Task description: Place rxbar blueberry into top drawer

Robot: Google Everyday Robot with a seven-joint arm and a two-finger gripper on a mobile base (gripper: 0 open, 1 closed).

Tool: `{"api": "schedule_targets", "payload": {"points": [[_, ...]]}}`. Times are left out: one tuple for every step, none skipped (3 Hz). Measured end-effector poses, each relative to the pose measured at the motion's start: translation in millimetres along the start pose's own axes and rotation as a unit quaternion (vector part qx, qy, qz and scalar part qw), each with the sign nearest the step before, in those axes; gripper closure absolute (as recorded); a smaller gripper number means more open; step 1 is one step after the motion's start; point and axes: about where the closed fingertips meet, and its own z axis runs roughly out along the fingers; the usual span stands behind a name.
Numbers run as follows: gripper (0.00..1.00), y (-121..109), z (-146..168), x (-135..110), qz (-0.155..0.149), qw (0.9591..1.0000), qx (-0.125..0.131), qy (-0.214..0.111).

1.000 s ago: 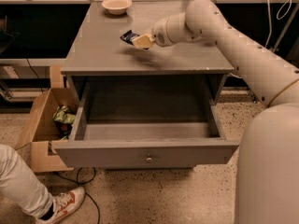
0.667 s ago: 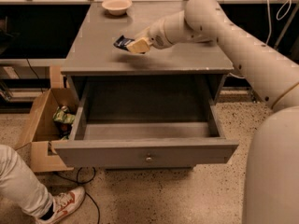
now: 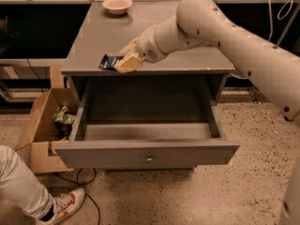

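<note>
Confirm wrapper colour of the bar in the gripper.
Dark blue, pale markings, camera view; gripper holds the rxbar above the cabinet front edge.

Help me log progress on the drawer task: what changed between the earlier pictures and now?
The end effector, still shut on the rxbar blueberry, carried it forward and slightly left across the tabletop to the front edge. Nothing was let go. The top drawer stayed open; the bowl and cardboard box did not move.

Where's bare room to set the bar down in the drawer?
The top drawer is bare inside, side wall to side wall. The gripper holds the rxbar blueberry at the cabinet top's front edge. The cardboard box is cluttered.
</note>
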Motion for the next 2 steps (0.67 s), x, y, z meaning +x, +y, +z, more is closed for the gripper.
{"api": "schedule_targets", "payload": {"points": [[1.0, 40.0, 7.2, 17.2, 0.003, 0.9998, -0.018, 0.011], [1.0, 70.3, 11.3, 43.1, 0.034, 0.9994, -0.009, 0.003]]}}
